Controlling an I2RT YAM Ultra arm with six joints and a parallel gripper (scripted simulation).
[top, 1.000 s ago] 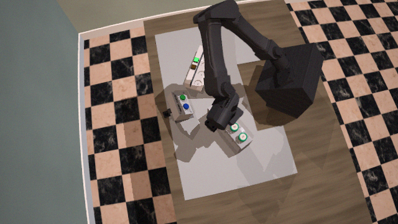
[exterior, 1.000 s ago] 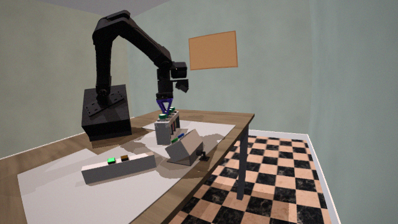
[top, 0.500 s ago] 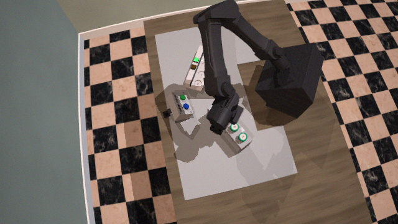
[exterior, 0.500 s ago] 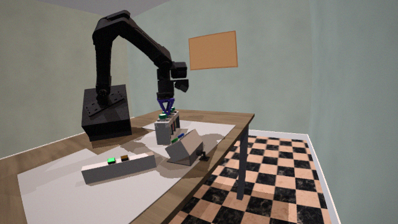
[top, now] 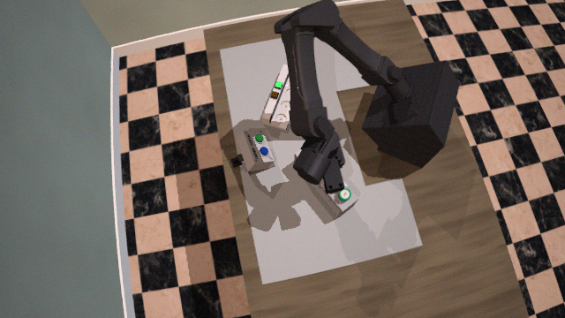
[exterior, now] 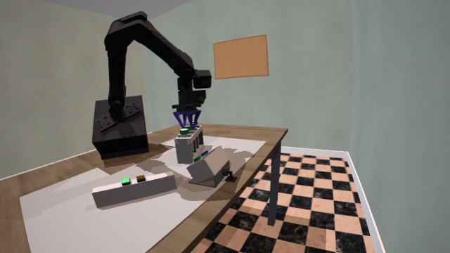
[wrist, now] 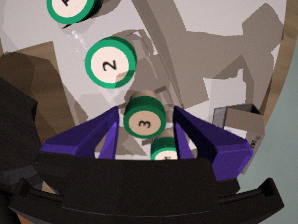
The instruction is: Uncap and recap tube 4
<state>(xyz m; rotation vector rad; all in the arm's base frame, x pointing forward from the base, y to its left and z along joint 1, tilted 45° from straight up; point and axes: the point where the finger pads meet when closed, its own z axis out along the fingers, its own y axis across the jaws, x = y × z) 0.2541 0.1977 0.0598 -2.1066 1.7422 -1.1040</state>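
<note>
The fourth cap (wrist: 164, 152) shows only partly, behind my gripper body. My gripper (wrist: 146, 112) hangs over the station with its purple fingers on either side of cap 3; a small gap shows on each side, so it is open. In the exterior view the gripper (exterior: 187, 121) stands just above the station (exterior: 188, 145). The cap tray (top: 278, 99) has its green lamp (top: 278, 84) lit and its amber lamp (top: 274, 94) dark.
The sloping key desk (top: 258, 150) with the green READY key (top: 259, 138) and the blue CYCLE key (top: 264, 151) stands between tray and station. The arm's black base (top: 410, 115) sits to the right. The table edge is near the desk (exterior: 246, 176).
</note>
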